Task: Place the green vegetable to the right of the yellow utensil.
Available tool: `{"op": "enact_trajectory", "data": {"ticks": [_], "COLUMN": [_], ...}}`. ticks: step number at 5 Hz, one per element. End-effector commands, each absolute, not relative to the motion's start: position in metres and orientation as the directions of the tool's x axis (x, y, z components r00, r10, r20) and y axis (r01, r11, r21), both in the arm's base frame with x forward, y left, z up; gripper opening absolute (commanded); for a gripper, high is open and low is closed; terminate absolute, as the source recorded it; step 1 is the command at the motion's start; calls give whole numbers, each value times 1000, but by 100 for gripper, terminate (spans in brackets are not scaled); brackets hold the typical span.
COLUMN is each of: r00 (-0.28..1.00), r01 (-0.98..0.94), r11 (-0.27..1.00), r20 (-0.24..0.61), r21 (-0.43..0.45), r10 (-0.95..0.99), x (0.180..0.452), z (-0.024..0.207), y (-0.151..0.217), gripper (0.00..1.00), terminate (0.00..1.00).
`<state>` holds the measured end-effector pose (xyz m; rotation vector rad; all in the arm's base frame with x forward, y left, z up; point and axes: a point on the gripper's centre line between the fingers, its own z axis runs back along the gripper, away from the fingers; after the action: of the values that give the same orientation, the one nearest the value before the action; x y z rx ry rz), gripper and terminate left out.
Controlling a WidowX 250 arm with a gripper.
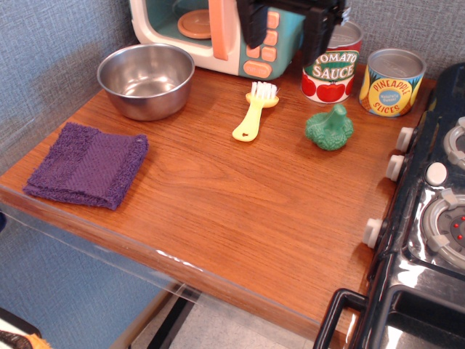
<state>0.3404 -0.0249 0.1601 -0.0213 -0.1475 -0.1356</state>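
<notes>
Green vegetable (330,130) lies on wooden counter (240,211) beside yellow utensil (254,113).

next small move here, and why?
Probably none beyond retreating clear: the placement looks done. The broccoli lies on the wooden counter to the right of the yellow brush, apart from it and from the tomato sauce can. The gripper is up at the frame's top, holding nothing. I'd lift it away and stop.
</notes>
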Motion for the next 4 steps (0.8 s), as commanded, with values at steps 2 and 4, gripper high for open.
{"op": "enact_trajectory", "data": {"ticks": [2, 4], "r00": [974, 972], "r01": [88, 93], "r11": [996, 995], "r20": [210, 211], "r21": [20, 45], "r10": [-91, -100], "x": [283, 281], "z": [169, 159], "y": [11, 16], "gripper": [100, 100], "terminate": [0, 0]}}
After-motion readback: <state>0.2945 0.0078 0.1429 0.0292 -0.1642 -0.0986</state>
